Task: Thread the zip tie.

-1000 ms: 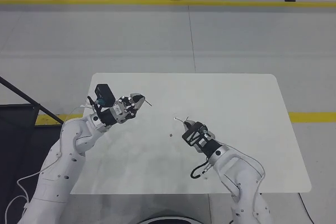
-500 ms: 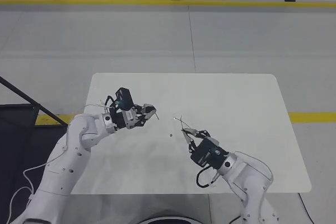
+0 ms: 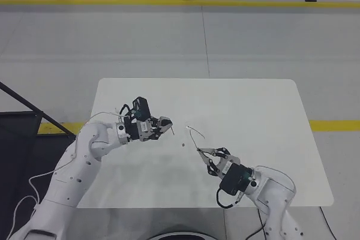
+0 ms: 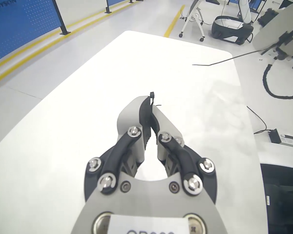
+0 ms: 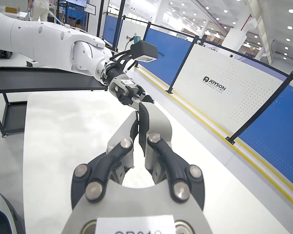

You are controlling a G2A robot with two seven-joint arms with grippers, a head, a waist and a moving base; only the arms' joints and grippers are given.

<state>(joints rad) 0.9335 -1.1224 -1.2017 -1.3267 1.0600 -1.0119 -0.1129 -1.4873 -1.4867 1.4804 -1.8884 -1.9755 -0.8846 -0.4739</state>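
Overhead looks down; wrist cameras share the table [image 3: 258,102]

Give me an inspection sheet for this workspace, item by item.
Surface: white table, rounded corners.
Job's things: zip tie head pinched in the left claw; thin black strip held by the right claw; its tip apart from the head, not threaded.
Clutter: small dark speck on the table between the claws.
Claws: both shut, above the table, facing each other.
Cables: black cable loop at the right wrist.
Surroundings: grey floor, yellow line, blue and white panels.
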